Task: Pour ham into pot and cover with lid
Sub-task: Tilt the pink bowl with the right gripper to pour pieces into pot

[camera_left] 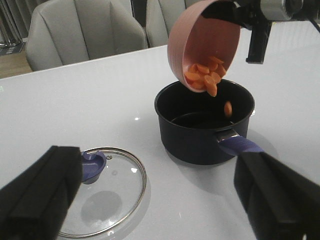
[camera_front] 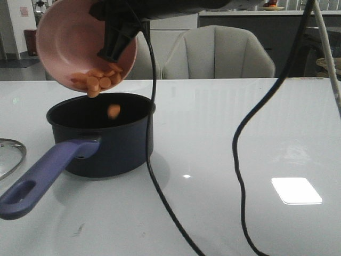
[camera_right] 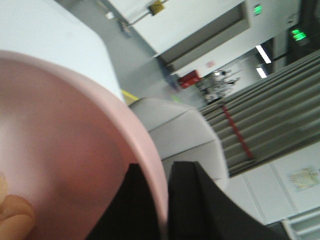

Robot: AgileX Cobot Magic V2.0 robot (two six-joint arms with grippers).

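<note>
- We take the pot (camera_front: 109, 136) as landmark: it stands upright on the white desk (camera_front: 240, 106), its long purple-blue handle (camera_front: 40, 176) reaching toward the camera side in the front view.
- The pink bowl (camera_front: 74, 42) hangs directly above the pot's open mouth, tipped steeply so that its inside faces the front camera.
- The right gripper (camera_front: 112, 50) holds the bowl by its rim; in the right wrist view one of its fingers (camera_right: 192, 205) lies outside the rim and the other inside it, so we record them as clamped on the bowl wall.
- The ham (camera_front: 98, 80) sits as a heap of small orange-pink slices at the bowl's lowest edge, just above the pot rim.
- One slice (camera_front: 113, 111) is in the air, below the bowl's lip and inside the outline of the pot mouth (seen in the left wrist view too (camera_left: 228, 108)).
- We cannot tell from the front view whether slices already lie on the pot floor; its inside is dark.
- The lid (camera_left: 107, 195) lies flat on the desk beside the pot, apart from it, on the handle's side, knob (camera_left: 92, 166) up.
- The left gripper (camera_left: 160, 200) is above the desk near the lid; its fingers (camera_left: 37, 195) are spread wide, touching nothing.
- Two black cables (camera_front: 245, 160) hang from the robot's arm in front of the front camera.
</note>
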